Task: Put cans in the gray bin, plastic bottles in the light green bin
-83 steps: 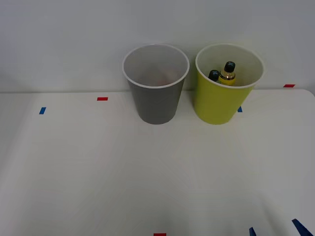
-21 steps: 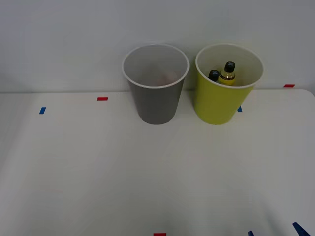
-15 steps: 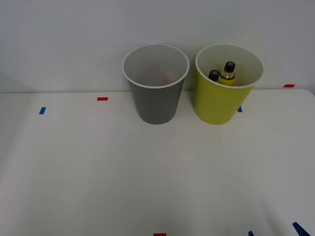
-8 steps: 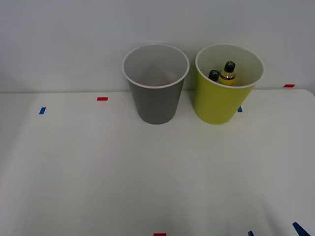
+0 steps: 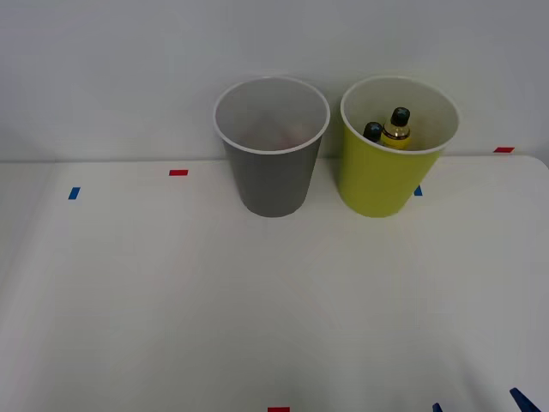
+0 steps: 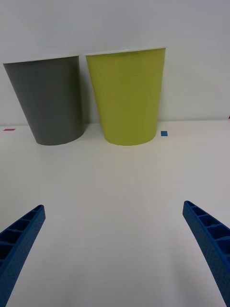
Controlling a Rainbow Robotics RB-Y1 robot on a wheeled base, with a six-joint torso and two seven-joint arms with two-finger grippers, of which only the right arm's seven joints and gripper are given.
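The plastic bottles (image 5: 386,131) stood in the light green bin (image 5: 377,184); your claw (image 6: 115,249) hung open and empty. Advancing low, you would have risked toppling it.

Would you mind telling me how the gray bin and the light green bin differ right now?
Colour: the gray bin is dark gray outside, the light green bin is lime.
Position: the gray bin stands on the robot's left, the light green bin on its right.
Contents: two plastic bottles with black caps stand in the light green bin; the gray bin's contents cannot be made out.
Both are upright, tapered, white-rimmed and look alike in size.
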